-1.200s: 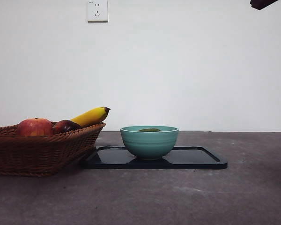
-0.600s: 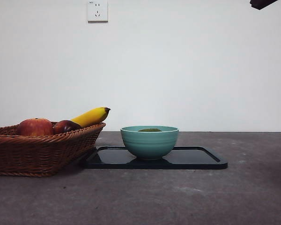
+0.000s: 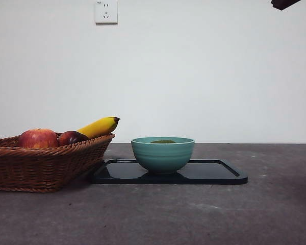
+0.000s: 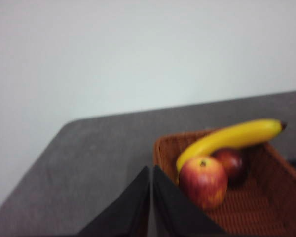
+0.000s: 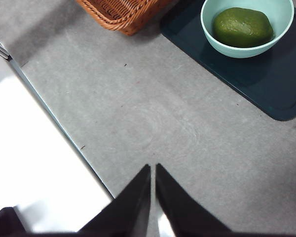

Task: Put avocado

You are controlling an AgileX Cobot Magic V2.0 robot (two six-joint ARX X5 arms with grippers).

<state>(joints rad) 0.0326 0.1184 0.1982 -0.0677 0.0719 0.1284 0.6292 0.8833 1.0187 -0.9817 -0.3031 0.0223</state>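
From my station I log: avocado, dark green, lying inside the bowl; only its top shows over the rim in the front view. Bowl, teal, standing on the tray, black, flat on the desk. Right end effector: jaws pressed together, holding nothing, raised well above the desk, with bowl and avocado well ahead of it and apart from it. Left end effector: jaws closed tip to tip, empty, held nearly level well above the desk, with the basket ahead of it and lower. Basket, brown wicker, just beside the tray, contents: apple, red; banana, yellow, leaning over the rim; plum, dark red, behind the apple.
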